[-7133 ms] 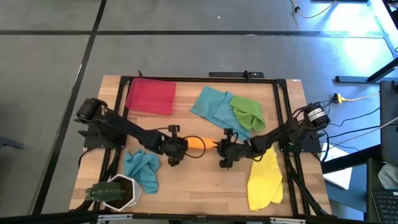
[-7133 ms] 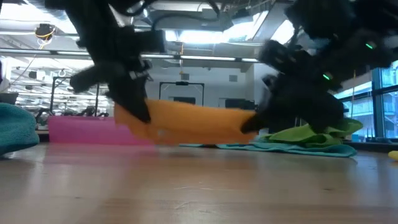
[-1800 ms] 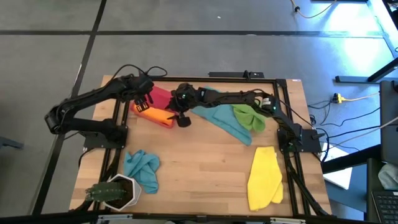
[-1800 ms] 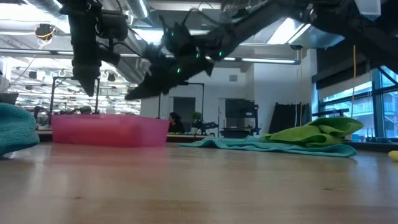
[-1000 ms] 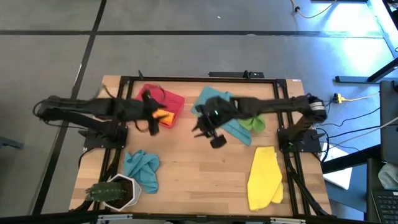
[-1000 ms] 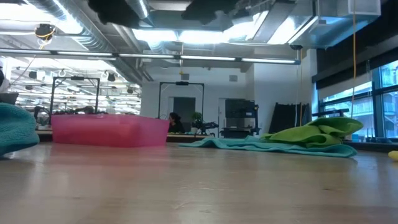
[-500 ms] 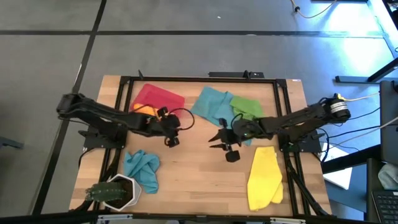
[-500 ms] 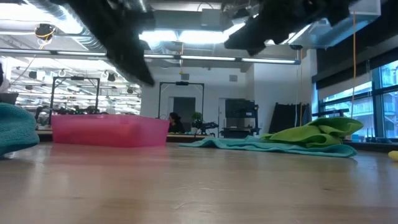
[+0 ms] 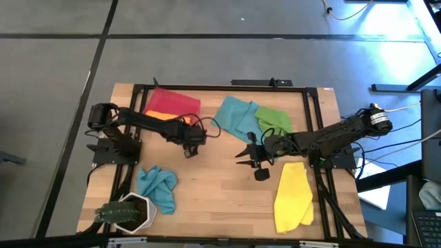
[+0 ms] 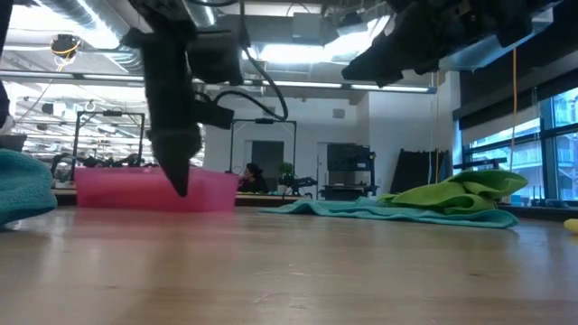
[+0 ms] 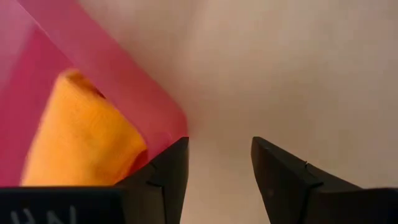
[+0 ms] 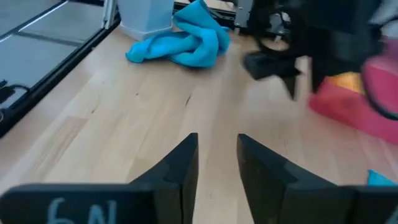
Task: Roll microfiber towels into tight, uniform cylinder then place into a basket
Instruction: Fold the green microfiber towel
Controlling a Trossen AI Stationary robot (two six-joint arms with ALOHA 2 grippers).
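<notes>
Fingers of our left gripper (image 11: 214, 180) stand apart on nothing, just beside the basket (image 11: 124, 93) corner, where the rolled orange towel (image 11: 81, 137) lies inside, so we judge this arm is clear of a finished placing. Our right gripper (image 12: 217, 158) is likewise parted and empty above bare bench (image 9: 213, 193); nearest it lie the spread teal towel (image 9: 238, 117) and green towel (image 9: 274, 120), then the yellow towel (image 9: 293, 196), with the crumpled teal towel (image 9: 157, 186) farthest, all unrolled.

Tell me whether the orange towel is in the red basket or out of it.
In. The orange towel lies rolled inside the red basket; the left wrist view shows it behind the basket wall. Both grippers are empty.
</notes>
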